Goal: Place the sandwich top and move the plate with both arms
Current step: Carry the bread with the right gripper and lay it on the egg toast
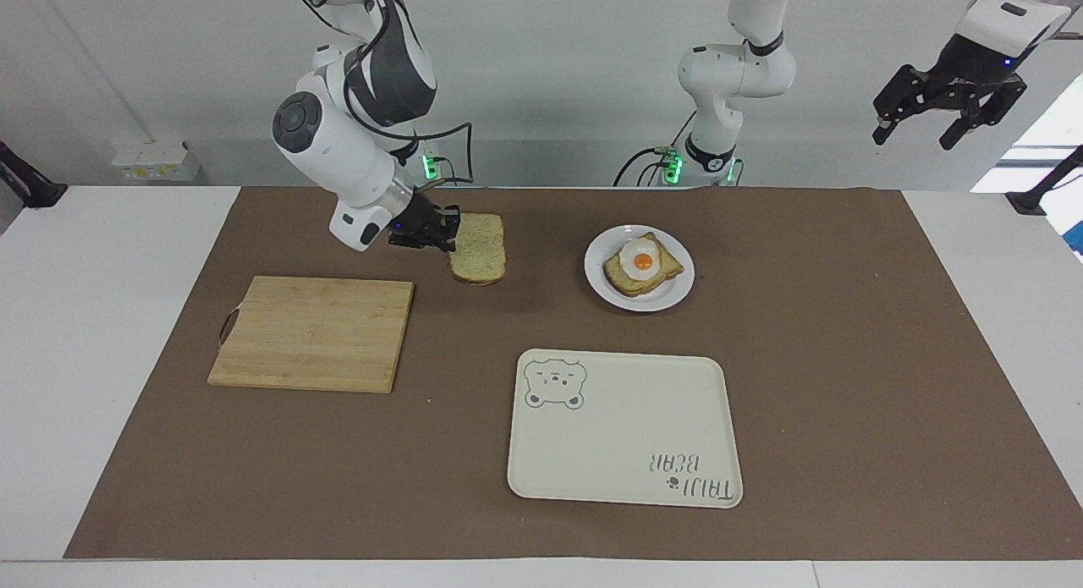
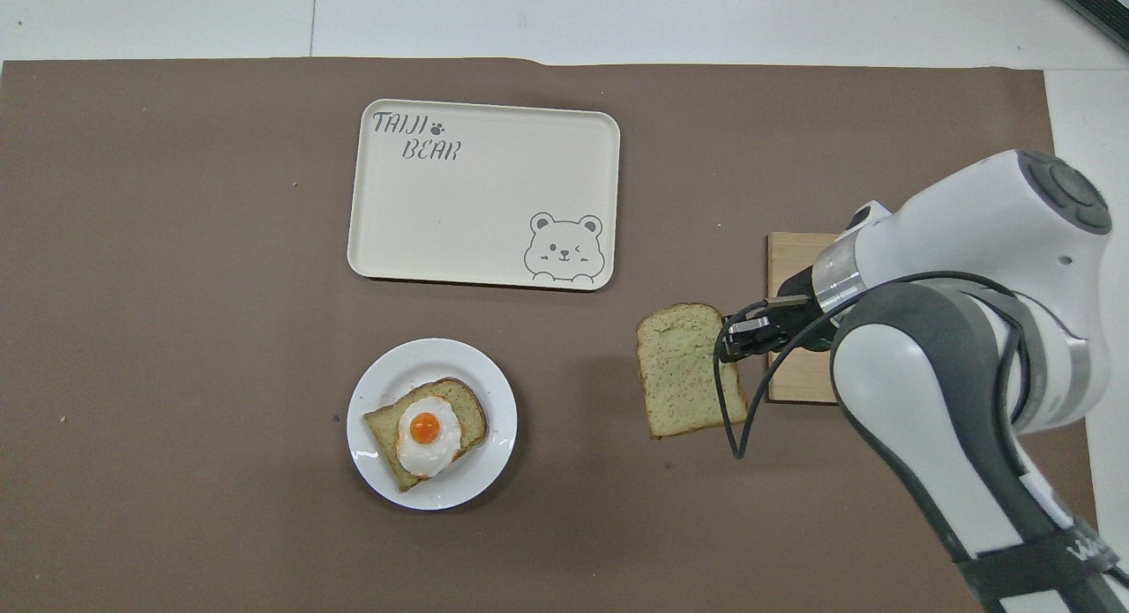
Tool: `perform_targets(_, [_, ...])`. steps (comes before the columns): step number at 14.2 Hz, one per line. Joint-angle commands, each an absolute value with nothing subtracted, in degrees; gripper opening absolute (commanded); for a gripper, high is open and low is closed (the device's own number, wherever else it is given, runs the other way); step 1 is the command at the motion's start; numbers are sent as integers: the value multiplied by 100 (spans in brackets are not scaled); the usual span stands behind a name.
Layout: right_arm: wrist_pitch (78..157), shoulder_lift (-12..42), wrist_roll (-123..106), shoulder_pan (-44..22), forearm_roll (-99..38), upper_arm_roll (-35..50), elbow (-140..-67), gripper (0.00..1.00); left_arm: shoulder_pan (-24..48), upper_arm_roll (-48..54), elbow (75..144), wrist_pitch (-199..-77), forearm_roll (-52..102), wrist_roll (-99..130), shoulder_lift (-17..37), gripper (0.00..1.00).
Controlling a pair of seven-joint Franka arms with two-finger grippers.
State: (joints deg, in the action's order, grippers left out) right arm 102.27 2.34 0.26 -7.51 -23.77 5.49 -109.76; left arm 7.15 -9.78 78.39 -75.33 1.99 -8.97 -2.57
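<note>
Two grippers show facing: the right gripper (image 1: pixel 446 233) pinches the sandwich top (image 1: pixel 479 249) above the mat beside the plate (image 1: pixel 674 292); the left gripper (image 1: pixel 946 118) waits aloft, fingers apart. Overhead, the bread (image 2: pixel 688 370) hangs between plate (image 2: pixel 494 392) and cutting board (image 2: pixel 788 251).

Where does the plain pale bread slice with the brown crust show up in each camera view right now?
Facing view: the pale bread slice hangs edge-gripped in the right gripper, over the brown mat between the bamboo cutting board and the round white plate.
Overhead view: the slice sits right of centre, held by the same gripper, beside the board's edge.
Shared landmark: the white plate with egg-topped toast.
</note>
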Motion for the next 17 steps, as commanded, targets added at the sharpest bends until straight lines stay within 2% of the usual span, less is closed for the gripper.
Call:
perform_targets(1, [10353, 211, 157, -931, -2558, 536, -11048, 0, 738, -984, 8024, -7506, 167, -844, -422, 100])
perform_targets(5, [10722, 220, 404, -1203, -2900, 536, -11100, 0, 738, -984, 8024, -7506, 167, -844, -422, 100])
perform_targets(9, [10766, 246, 667, -1459, -3041, 545, -11101, 0, 738, -984, 8024, -7506, 167, -844, -422, 100])
perform_targets(13, [11600, 527, 1316, -2283, -3260, 536, -11101, 0, 738, -984, 8024, -7506, 167, -844, -422, 100])
perform_targets(17, [11690, 527, 1406, -2434, -3296, 545, -11101, 0, 738, -984, 8024, -7506, 167, -844, -422, 100])
